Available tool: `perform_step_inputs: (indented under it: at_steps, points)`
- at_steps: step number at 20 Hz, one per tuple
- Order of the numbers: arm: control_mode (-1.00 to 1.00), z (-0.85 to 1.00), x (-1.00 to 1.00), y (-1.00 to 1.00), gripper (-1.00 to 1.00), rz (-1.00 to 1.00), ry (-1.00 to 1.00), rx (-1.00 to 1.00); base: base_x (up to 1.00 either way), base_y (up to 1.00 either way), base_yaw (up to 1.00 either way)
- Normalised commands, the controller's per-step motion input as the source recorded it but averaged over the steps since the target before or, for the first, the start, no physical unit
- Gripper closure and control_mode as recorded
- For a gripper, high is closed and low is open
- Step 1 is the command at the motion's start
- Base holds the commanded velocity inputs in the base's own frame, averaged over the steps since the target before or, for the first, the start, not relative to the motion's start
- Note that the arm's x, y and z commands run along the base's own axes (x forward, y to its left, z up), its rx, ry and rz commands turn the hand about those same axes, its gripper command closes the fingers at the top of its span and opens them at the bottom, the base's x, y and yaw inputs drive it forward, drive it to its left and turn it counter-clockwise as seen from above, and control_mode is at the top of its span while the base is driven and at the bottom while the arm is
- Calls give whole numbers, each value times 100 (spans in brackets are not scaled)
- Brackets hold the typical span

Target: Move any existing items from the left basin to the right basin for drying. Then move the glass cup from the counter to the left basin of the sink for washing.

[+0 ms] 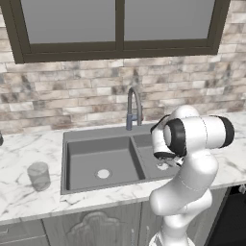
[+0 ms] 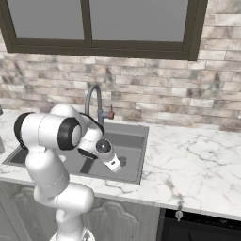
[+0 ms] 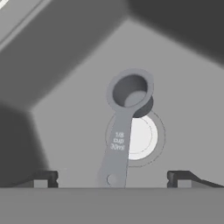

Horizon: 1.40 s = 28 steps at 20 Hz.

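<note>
A grey measuring scoop (marked 1/8 cup) is seen lying across the pale drain of the right basin, between and just beyond the spread, empty gripper. The glass cup is observed on the table, left of the sink.

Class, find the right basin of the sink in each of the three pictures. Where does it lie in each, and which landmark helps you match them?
Left base view: the right basin lies at centre, right of the divider, partly behind the arm.
Right base view: centre-left, just beyond the arm's wrist.
Hand view: its dark floor, with the pale drain and a grey measuring scoop.
Landmark: the curved tap behind the sink, in both base views.
</note>
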Motion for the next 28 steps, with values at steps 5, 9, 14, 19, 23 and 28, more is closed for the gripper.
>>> perform_step_inputs:
  at_steps: [5, 9, 14, 19, 23, 28]
  points:
    - [-100, 40, 0, 0, -100, 0, 1, 0, 0, 0, 0]
    - [-100, 39, -1, 0, -100, 0, 0, 0, 0, 0, 0]
    - [-100, 50, -1, 0, -100, 0, 0, 0, 0, 0, 0]
    - [-100, 56, 0, -1, -100, 0, 0, 0, 0, 0, 0]
    - [-100, 55, 0, -6, -100, 0, 0, 0, 0, 0, 0]
    - [-100, 61, 2, -24, -100, 1, 2, 0, 0, 0, 0]
